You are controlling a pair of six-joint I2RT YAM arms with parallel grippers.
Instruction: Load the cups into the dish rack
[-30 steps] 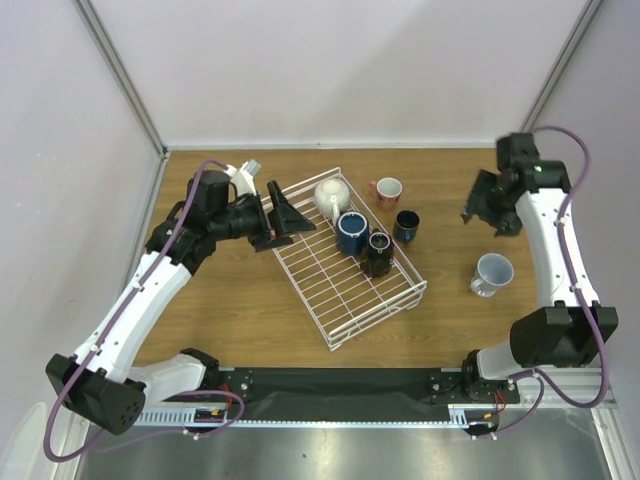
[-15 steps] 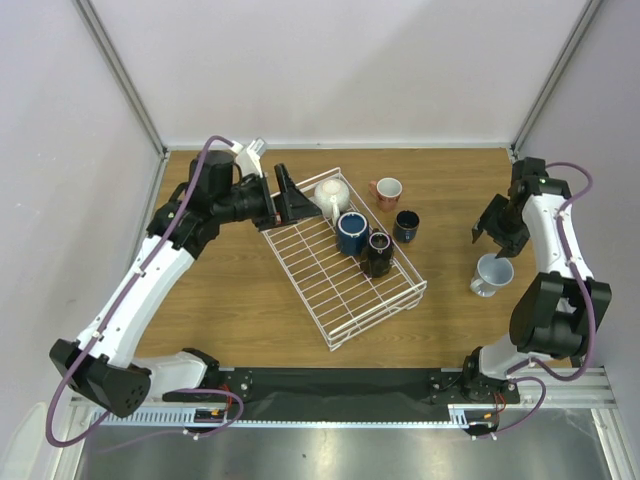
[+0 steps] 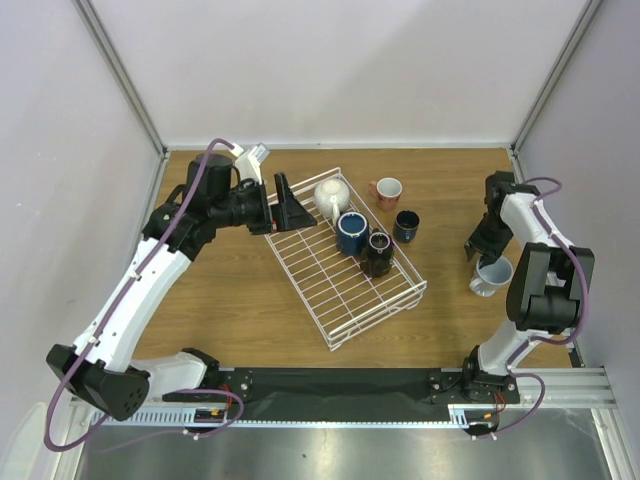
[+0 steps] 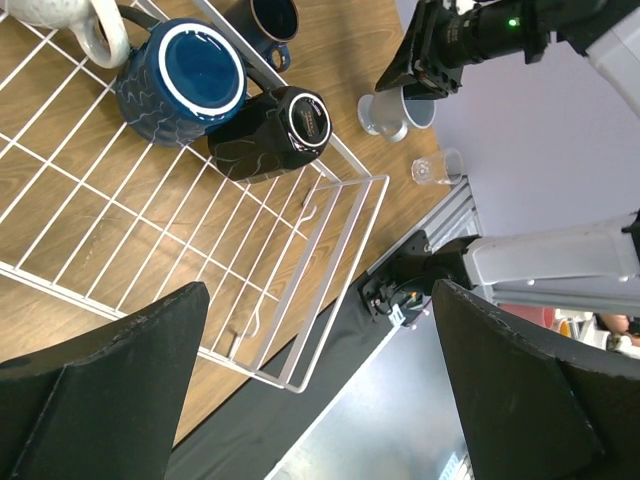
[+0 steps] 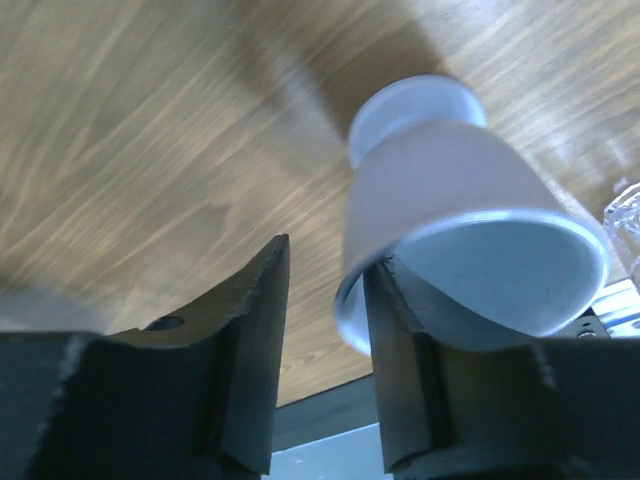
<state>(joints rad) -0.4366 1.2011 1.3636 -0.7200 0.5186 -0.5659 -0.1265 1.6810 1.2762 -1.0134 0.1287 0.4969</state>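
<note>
The white wire dish rack point(image 3: 340, 300) lies diagonally at the table's middle and also shows in the left wrist view point(image 4: 330, 215). In it are a cream-white mug point(image 3: 331, 197), a navy blue mug point(image 3: 351, 232) and a black mug point(image 3: 377, 253). A salmon-pink mug point(image 3: 387, 191) and a dark navy mug point(image 3: 406, 225) stand on the table beside the rack's far side. A pale grey-blue mug point(image 3: 492, 275) stands at the right. My right gripper point(image 3: 478, 248) is closing on its rim point(image 5: 325, 350), one finger point(image 5: 405, 380) against the rim's inner side. My left gripper point(image 3: 296, 206) hangs wide open and empty over the rack's far-left corner point(image 4: 320, 400).
A small clear glass object point(image 4: 432, 170) sits near the table's front right edge. Grey walls close in the table on three sides. The black strip with the arm bases point(image 3: 340, 385) runs along the near edge.
My right gripper has come down and inward from the far right to the pale grey-blue mug's rim. My left gripper has shifted slightly toward the far side and turned over the rack's corner.
</note>
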